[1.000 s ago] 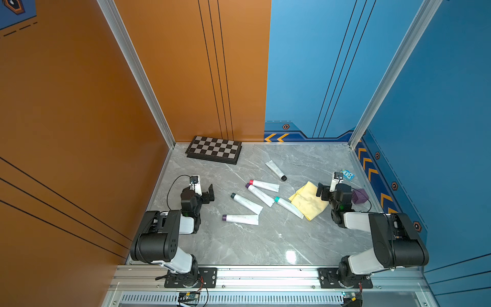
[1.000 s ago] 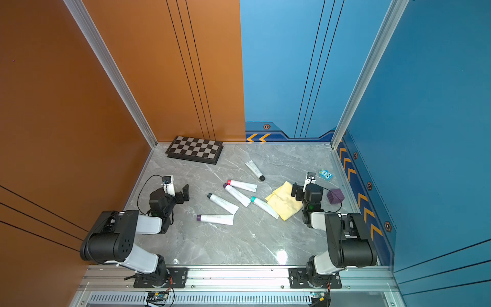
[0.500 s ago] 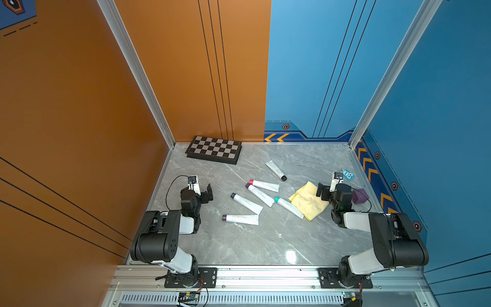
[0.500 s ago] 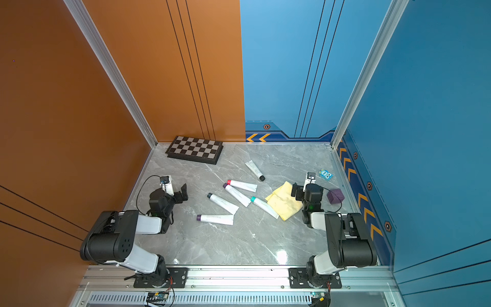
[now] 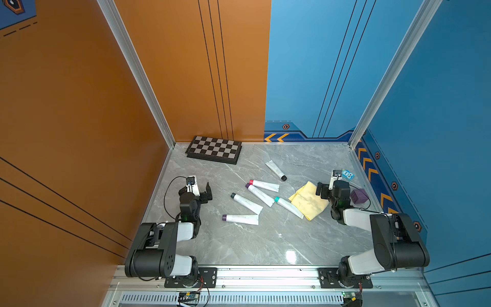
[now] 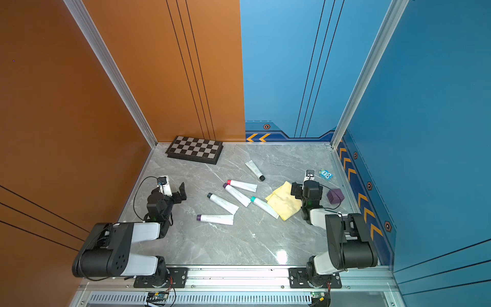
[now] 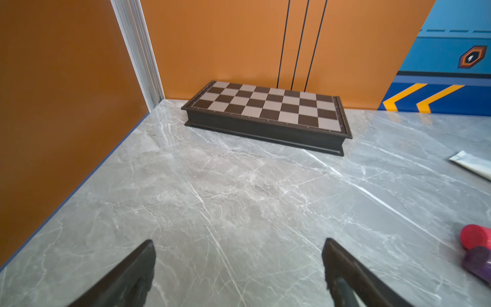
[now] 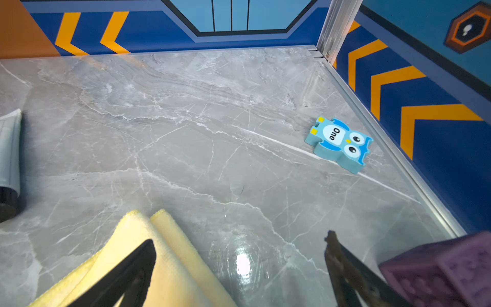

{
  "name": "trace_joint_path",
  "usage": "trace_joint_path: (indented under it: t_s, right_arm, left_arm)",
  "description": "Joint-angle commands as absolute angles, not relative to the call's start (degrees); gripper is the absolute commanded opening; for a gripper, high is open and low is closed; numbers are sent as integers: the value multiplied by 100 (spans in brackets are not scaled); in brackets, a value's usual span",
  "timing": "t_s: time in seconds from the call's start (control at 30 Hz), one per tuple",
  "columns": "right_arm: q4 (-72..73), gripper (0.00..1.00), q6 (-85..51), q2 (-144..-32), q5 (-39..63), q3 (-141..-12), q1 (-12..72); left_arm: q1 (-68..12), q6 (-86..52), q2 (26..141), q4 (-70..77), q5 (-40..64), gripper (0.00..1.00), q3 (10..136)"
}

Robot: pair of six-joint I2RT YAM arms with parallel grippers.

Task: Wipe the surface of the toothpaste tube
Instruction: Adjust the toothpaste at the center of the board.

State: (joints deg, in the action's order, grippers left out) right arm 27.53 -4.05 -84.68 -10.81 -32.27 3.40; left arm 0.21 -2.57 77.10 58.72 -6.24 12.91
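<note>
Several white toothpaste tubes lie in the middle of the grey marble table in both top views. One has a black cap [image 5: 275, 170], one a red cap [image 5: 264, 185], one a teal cap [image 5: 288, 207]. A folded yellow cloth [image 5: 309, 200] lies to their right, under the teal-capped tube's tail. My left gripper [image 5: 203, 190] is above the table at the left, open and empty [image 7: 237, 243], apart from the tubes. My right gripper [image 5: 332, 187] is open and empty [image 8: 239, 239], one finger over the cloth's corner [image 8: 148, 260].
A folded chessboard [image 5: 214, 150] lies at the back left by the orange wall. A blue owl eraser [image 8: 338, 143] and a purple cube [image 8: 438, 271] sit beside my right gripper, near the right wall rail. Walls close in three sides.
</note>
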Motion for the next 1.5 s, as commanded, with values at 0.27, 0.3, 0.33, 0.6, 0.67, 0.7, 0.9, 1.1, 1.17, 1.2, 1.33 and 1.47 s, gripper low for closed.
trace_joint_path:
  t_s: [0.27,0.3,0.33,0.6,0.67,0.7,0.9,1.1,1.17,1.2,1.33,1.47]
  right_arm:
    - [326,100,-3852,-7051,-1083,-4269,494]
    - [161,100,-4073,-7122,-1017,-4337,437]
    - [-3,100,-4212,-7176,-1066,-4394,437]
    - [28,100,-3950,-6942,-1642,-4175,858]
    - [-74,100,-3717,-6884,-1785,-4239,1024]
    - [-161,100,-3630,-6876,-1812,-4299,1070]
    - [-418,100,-3400,-7090,-1952,-4543,1412]
    - [-423,100,-3095,-7136,-2259,-4654,1947]
    - [-380,100,-3024,-7136,-2434,-4657,2102]
    - [-378,100,-3006,-7138,-2483,-4665,2149]
    - [-386,100,-2966,-7180,-2492,-4695,2271]
    - [-552,100,-2969,-7184,-2507,-4797,2367]
  left_arm:
    - [-366,-1710,5481,1184,-1666,99,2892]
    - [-475,-1692,5521,1147,-1648,99,2990]
    - [-573,-1722,5530,1134,-1695,99,3028]
    - [-765,-1706,6496,-771,-960,99,4391]
    - [-687,-1959,6423,-473,-633,99,4226]
    - [-567,-2083,6335,-179,-215,99,4065]
    - [-413,-2509,6845,197,230,99,4172]
    - [-671,-2074,7785,-1357,-16,99,5046]
    - [-661,-2431,7608,-1333,-270,99,4858]
    - [-638,-2701,7549,-1252,-321,99,4775]
    - [-630,-2746,7742,-801,590,99,4814]
    - [-791,-2710,7826,-796,611,98,4868]
